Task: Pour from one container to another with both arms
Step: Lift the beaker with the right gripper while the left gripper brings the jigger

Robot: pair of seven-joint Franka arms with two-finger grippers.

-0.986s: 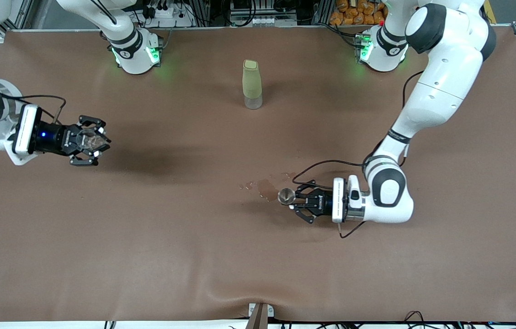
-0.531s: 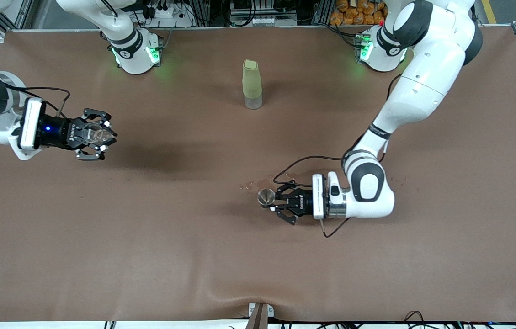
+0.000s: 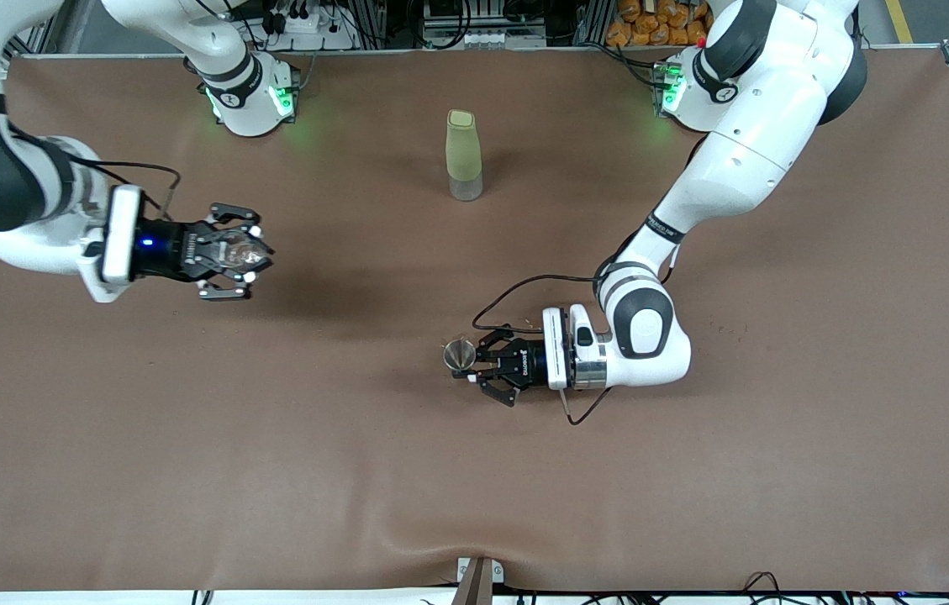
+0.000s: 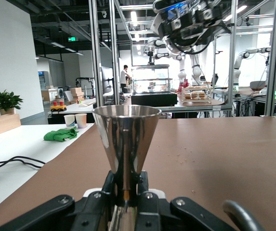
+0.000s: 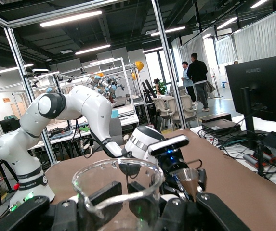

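Observation:
My left gripper (image 3: 474,363) is shut on the narrow waist of a steel cone-shaped measuring cup (image 3: 459,355), held upright well above the middle of the brown table (image 3: 474,470). In the left wrist view the cup (image 4: 126,137) stands straight up from my left gripper (image 4: 126,192). My right gripper (image 3: 244,252) is shut on a clear glass beaker (image 3: 232,249), up over the table toward the right arm's end. The beaker (image 5: 118,190) is at the bottom centre of the right wrist view, upright in my right gripper (image 5: 123,209), and the steel cup (image 5: 188,180) shows past its rim.
A tall pale green bottle (image 3: 464,155) with a clear base stands upright on the table, farther from the front camera than both grippers. The left arm's black cable (image 3: 516,290) loops above the table beside its wrist.
Both grippers moved toward each other. The left one carried the steel cup toward the right arm's end; the right one carried the beaker toward the table's middle.

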